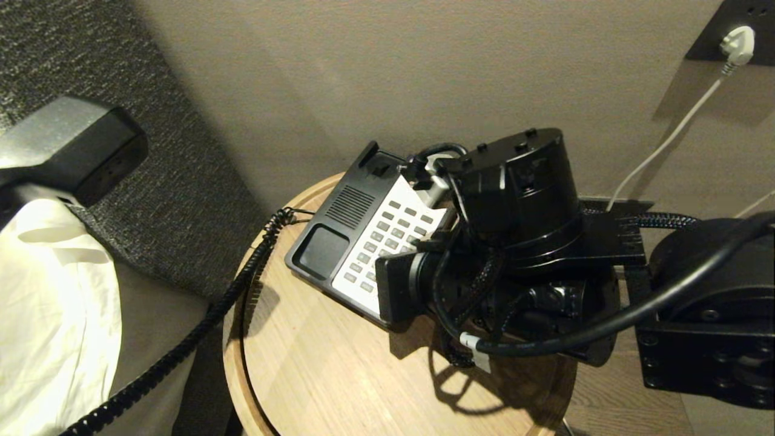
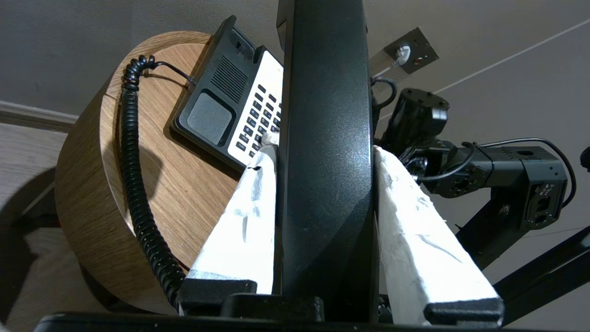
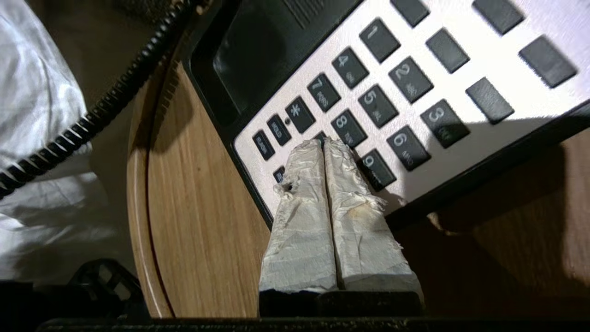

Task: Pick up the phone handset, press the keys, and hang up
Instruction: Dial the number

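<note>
Both left gripper jaws clamp the phone handset; right gripper jaws closed, empty, on keypad

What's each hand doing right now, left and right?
Left hand: closed on the phone handset, off the phone base.
Right hand: shut, empty, tips at the keys.

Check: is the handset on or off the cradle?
Off: left gripper holds the phone handset away from the phone base, whose cradle is empty.

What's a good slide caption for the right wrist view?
Right gripper, fingers shut, tips on the phone base keypad's bottom row beside the 8 and 9 keys.
</note>
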Controlling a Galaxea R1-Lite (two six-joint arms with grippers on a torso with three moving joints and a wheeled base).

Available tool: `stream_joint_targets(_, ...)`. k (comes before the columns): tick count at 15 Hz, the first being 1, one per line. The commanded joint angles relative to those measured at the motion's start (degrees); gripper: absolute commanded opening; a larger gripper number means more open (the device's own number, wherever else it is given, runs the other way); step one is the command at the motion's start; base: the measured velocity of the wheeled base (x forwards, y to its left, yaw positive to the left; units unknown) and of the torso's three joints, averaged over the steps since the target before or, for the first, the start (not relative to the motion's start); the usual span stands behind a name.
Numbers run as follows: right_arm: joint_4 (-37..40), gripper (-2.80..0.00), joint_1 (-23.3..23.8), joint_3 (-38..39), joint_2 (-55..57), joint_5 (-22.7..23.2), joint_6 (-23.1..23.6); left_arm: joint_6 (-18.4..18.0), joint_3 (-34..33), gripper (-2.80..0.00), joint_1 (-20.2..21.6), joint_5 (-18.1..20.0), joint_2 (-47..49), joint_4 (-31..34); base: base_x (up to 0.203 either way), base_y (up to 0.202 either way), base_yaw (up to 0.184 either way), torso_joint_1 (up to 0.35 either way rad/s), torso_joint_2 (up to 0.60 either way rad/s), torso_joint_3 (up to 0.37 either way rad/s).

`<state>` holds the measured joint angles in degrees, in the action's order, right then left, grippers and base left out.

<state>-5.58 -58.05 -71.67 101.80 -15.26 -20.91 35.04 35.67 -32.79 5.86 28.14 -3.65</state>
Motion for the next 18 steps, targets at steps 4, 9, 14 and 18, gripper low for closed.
stream_joint_targets(4,-0.1,-2.8,2.3,-0.7,-2.0,-1.0,-0.1,0.2,-0.2,-2.8,0.0,0.0,0.1,0.0,0.0,0.0,0.0,0.0,0.0,0.0)
stream_joint_targets(9,-0.1,-2.8,5.1,-1.9,-1.8,-1.1,0.0,0.1,-0.5,-2.8,0.0,0.0,0.1,0.0,0.0,0.0,0.0,0.0,0.0,0.0)
stream_joint_targets(14,-0.1,-2.8,5.0,-2.7,-1.2,-1.1,0.0,0.1,-0.5,-2.8,0.0,0.0,0.0,0.0,0.0,0.0,0.0,0.0,0.0,0.0)
stream_joint_targets(18,-0.1,-2.8,5.1,-2.5,-0.7,-1.2,0.0,0.1,-0.5,-2.8,0.0,0.0,0.0,0.0,0.0,0.0,0.0,0.0,0.0,0.0)
